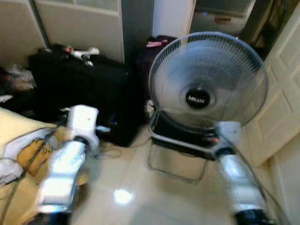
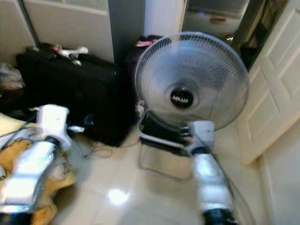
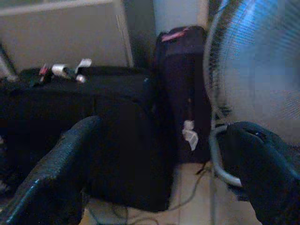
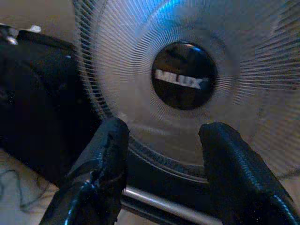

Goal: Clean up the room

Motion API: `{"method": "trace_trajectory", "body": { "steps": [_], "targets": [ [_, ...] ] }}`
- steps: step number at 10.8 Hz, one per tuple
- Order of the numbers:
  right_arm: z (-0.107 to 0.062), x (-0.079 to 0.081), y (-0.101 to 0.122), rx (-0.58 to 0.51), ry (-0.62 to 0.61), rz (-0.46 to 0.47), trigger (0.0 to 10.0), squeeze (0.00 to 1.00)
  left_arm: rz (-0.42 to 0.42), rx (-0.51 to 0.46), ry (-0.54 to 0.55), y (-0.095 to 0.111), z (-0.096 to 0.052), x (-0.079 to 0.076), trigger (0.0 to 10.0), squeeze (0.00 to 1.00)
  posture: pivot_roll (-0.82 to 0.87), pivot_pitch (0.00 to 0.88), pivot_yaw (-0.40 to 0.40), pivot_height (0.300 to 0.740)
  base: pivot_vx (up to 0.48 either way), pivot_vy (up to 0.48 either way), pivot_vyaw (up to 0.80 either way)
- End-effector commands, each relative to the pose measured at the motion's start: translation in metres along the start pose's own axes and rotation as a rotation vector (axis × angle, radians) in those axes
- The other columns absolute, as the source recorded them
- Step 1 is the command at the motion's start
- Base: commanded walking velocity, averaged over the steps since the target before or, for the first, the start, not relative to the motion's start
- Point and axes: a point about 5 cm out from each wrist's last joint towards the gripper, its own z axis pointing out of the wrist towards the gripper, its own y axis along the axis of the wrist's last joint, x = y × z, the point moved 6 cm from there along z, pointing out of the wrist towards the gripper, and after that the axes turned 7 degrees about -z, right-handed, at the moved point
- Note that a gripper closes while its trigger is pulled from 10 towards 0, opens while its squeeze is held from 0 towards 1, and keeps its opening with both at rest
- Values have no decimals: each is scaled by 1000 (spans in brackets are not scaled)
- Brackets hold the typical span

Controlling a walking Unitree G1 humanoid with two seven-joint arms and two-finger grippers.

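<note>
Both silver arms fill the near part of the left eye view, the left arm [image 1: 65, 166] over a yellow cloth [image 1: 28, 154] at the near left, the right arm [image 1: 239, 180] reaching toward a fan [image 1: 206, 79]. This fan stands on a black-seated metal stool at centre right, its round grille facing the camera, the stool's frame [image 1: 176, 154] below. Left of it sits a black suitcase [image 1: 79, 84] with small white items on top, and a dark bag [image 1: 154, 54] stands behind, against the far wall. A white door [image 1: 281, 93] is at the right.

From the right eye view the layout is the same, blurred; cables trail on the floor near the suitcase.

Along the left wrist view, the left gripper [image 3: 164, 173] has its two black fingers spread wide with nothing between them, aimed at the suitcase, the fan's edge at one side.

Looking along the right wrist view, the right gripper [image 4: 161, 154] is likewise spread and empty, just short of the fan's grille, with the frame bar beyond its fingertips.

The step in hand looks like an approach to the fan, though which thing the cleanup targets is not settled. A grasp there would call for closing on the frame bar rather than the thin grille, and keeping the top-heavy fan upright.
</note>
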Motion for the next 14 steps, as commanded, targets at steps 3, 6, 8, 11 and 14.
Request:
{"method": "trace_trajectory", "body": {
  "steps": [3,6,8,11,14],
  "targets": [
    [-3,-20,3,-13,-56,-32,10000,0,-11,-25,-33,6,3,-13,10000,1000,-33,0,-34,740,339,0,-267],
    [-2,-19,4,-17,-61,-35,10000,0,-10,-30,-31,7,3,-11,10000,1000,-32,0,-35,740,340,0,0],
    [-2,-20,6,-26,-69,-35,10000,0,-7,-31,-30,7,4,-11,10000,1000,-33,0,-34,740,334,0,0],
    [1,-9,13,-47,-52,-9,10000,0,13,-37,-77,4,1,-15,10000,1000,-28,0,-38,740,0,0,0],
    [1,-8,9,-29,-57,-13,10000,0,37,-29,-85,2,0,-15,10000,1000,-22,0,-40,740,0,0,0]
  ]
}}
